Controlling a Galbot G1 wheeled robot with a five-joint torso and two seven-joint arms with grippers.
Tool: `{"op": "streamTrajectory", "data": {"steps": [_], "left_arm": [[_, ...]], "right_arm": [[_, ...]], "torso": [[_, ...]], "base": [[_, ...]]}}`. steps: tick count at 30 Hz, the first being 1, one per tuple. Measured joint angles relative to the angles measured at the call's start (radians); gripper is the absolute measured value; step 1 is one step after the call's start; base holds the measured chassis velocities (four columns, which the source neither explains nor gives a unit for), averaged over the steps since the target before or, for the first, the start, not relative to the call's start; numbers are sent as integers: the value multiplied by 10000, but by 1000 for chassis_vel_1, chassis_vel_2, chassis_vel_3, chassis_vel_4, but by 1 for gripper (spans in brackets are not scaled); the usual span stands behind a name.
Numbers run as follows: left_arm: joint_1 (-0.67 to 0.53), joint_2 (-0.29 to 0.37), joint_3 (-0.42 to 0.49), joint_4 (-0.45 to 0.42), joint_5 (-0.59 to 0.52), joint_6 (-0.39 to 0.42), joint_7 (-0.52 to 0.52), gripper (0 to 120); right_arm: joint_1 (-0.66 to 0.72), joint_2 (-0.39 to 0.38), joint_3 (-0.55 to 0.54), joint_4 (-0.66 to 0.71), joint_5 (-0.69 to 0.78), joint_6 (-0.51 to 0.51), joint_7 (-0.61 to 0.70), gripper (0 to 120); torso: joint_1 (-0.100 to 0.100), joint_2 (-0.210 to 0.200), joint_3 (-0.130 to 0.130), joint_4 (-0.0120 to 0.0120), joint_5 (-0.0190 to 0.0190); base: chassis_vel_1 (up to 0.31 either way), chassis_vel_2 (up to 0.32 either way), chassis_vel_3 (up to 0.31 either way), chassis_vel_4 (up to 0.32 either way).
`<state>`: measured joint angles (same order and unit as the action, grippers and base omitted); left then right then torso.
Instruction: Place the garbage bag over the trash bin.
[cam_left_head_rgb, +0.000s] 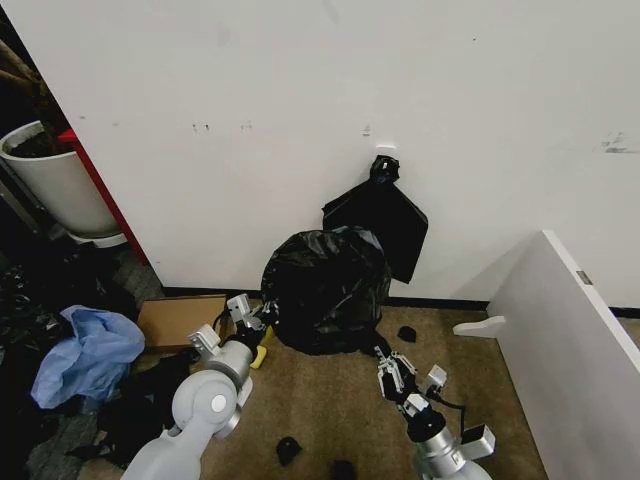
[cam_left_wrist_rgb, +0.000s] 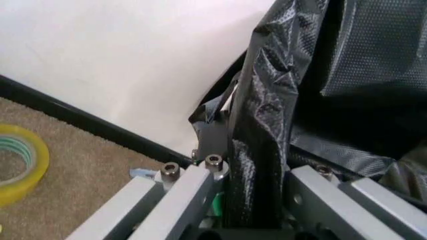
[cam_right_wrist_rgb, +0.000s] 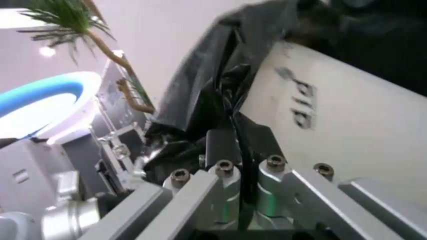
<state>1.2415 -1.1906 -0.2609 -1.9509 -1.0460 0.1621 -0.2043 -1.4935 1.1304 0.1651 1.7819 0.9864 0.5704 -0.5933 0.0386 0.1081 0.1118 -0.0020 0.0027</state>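
Note:
The crinkled glossy black garbage bag (cam_left_head_rgb: 325, 288) bulges against the wall in the middle of the head view, covering the trash bin there. My left gripper (cam_left_head_rgb: 252, 318) is at the bag's left edge, shut on a fold of bag plastic (cam_left_wrist_rgb: 257, 150) between its fingers (cam_left_wrist_rgb: 193, 182). At the bag's lower right, my right gripper (cam_left_head_rgb: 392, 368) is shut on a thin strip of the black bag (cam_right_wrist_rgb: 240, 145). Just beyond it the trash bin's cream-white wall (cam_right_wrist_rgb: 347, 115) with dark lettering shows under the draped bag (cam_right_wrist_rgb: 213, 85).
A smooth black knotted bag (cam_left_head_rgb: 385, 215) hangs on the wall behind. A cardboard box (cam_left_head_rgb: 180, 320), a yellow tape roll (cam_left_wrist_rgb: 17, 162), blue plastic (cam_left_head_rgb: 90, 355) and a white planter pot (cam_left_head_rgb: 55, 180) lie left. A white panel (cam_left_head_rgb: 570, 330) stands right. Black scraps (cam_left_head_rgb: 288, 450) dot the carpet.

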Motion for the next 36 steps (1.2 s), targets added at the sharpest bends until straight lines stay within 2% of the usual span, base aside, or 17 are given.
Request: {"op": "streamTrajectory", "data": {"steps": [4, 10, 12, 14, 16, 23, 26, 29, 34, 35, 36], "left_arm": [[86, -15, -41, -192, -32, 40, -35, 0], [431, 20, -88, -793, -89, 310, -326, 0], [516, 49, -99, -924, -103, 377, -389, 0], [673, 104, -103, -1155, -114, 492, -496, 0], [827, 144, -114, -1368, -114, 581, -626, 0], [951, 118, -184, -1626, -128, 679, -859, 0], [948, 93, -202, -1625, -120, 618, -858, 0], [855, 18, -170, -1432, -17, 273, -701, 0], [679, -131, 113, -824, 476, -112, -455, 0], [679, -131, 113, -824, 476, -112, -455, 0], [656, -167, 155, -743, 530, -139, -430, 0]], "right_arm": [[58, 6, 13, -389, -491, 74, 841, 0], [488, 134, 413, -1327, -3664, 367, 3003, 0], [600, 158, 451, -1436, -4077, 392, 3322, 0], [855, 218, 491, -1649, -4784, 407, 3940, 0], [1172, 307, 640, -2050, -5731, 559, 4555, 0], [1584, 393, 1014, -3163, -8253, 1280, 5181, 0], [1293, 257, 947, -2892, -8346, 1027, 5352, 0], [842, 30, 890, -2224, -8063, 641, 5806, 12], [-239, -368, 881, -192, -7323, -1741, 9563, 34], [-239, -368, 881, -192, -7323, -1741, 9563, 34], [-465, -423, 864, 214, -7125, -2223, 10261, 37]], "torso": [[0, 0, 0, -1, -1], [0, 0, 0, -1, -4], [0, 0, 0, -2, -6], [0, 0, 0, 0, 8], [0, 0, 0, 2, -6], [0, 0, 0, 1, 1], [0, -1, 0, 0, 0], [0, 0, -1, 0, 0], [0, 0, 0, 0, -1], [0, 0, 0, 0, -1], [0, 0, 0, 0, -2]], "base": [[0, 0, 0, 0], [0, 0, 0, 0], [0, 0, 0, 0], [0, 0, 0, 0], [0, 0, 0, 0], [0, 0, 0, 0], [0, 0, 0, 0], [0, 0, 0, 0], [0, 0, 0, 0], [0, 0, 0, 0], [0, 0, 0, 0]]}}
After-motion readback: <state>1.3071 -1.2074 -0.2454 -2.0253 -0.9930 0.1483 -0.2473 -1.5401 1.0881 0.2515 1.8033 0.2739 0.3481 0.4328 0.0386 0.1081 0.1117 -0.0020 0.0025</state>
